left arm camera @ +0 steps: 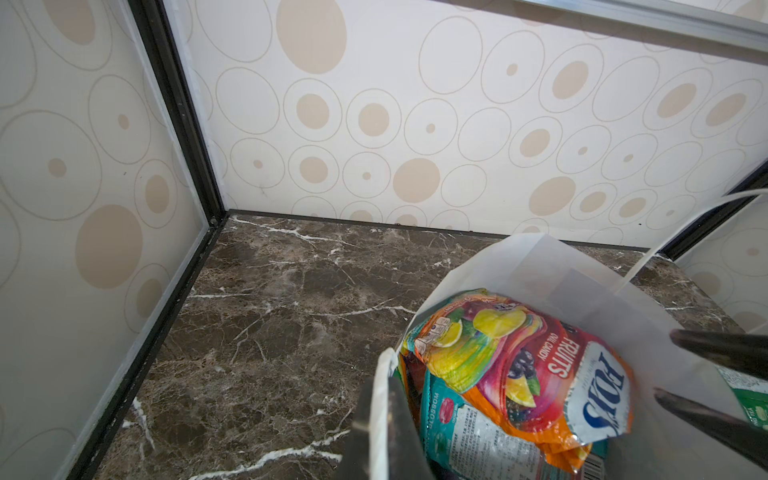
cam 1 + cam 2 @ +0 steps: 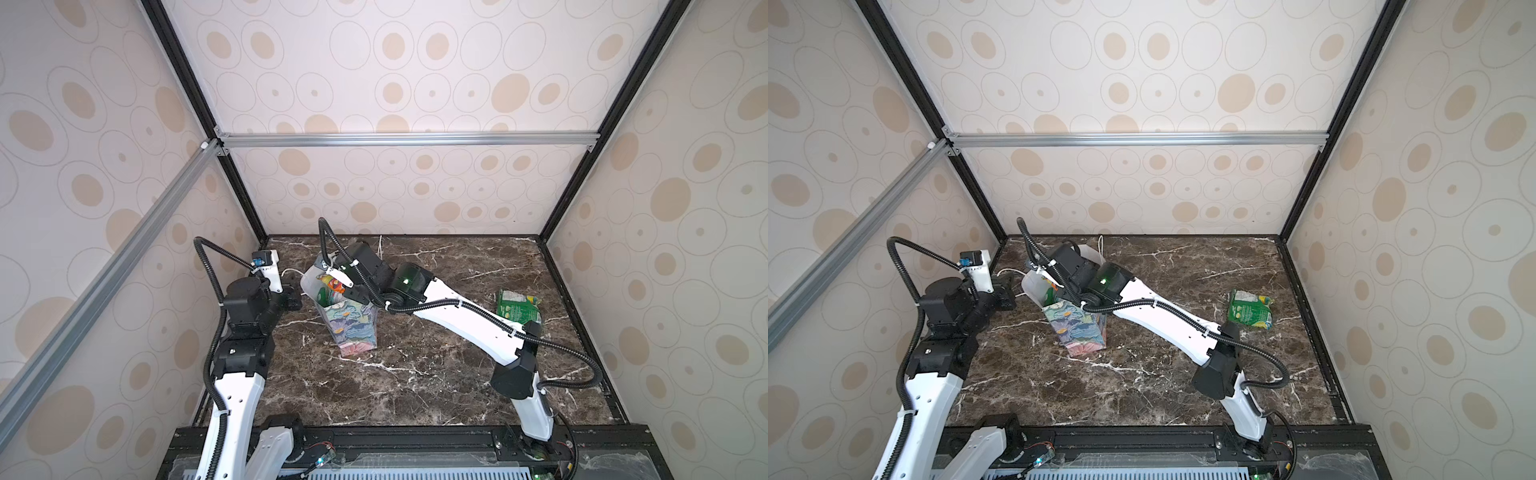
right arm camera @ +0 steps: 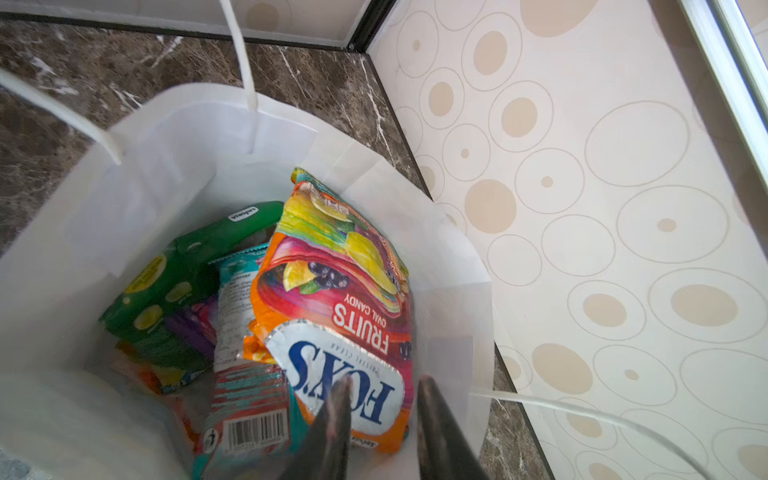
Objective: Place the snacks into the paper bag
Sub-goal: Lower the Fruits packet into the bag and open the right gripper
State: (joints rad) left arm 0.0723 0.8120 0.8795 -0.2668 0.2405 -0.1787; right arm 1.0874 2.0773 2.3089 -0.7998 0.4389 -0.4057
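Paper bag (image 2: 353, 328) standing upright, mouth up, on the marble bench (image 2: 415, 386), a little toward 10 o'clock of the bench's centre. The jaws of the left arm (image 2: 245, 307) are clenched on the bag's rim at its 9 o'clock side, one finger (image 1: 359, 436) outside the white wall and its partner inside. This presumably keeps the mouth spread and stops the light bag from tipping. The right arm (image 2: 478, 332) reaches in from 4 o'clock. Its jaws hang over the mouth, parted with nothing between them, directly above the multicolour fruit packet (image 3: 332, 291). That packet lies free inside, on a teal packet (image 3: 245, 374) and beside a dark green packet (image 3: 166, 286). The pose reads as the release stage of a drop. One loose green packet (image 2: 519, 307) lies on the bench at 3 o'clock of the bag, well apart, so the task appears nearly complete.
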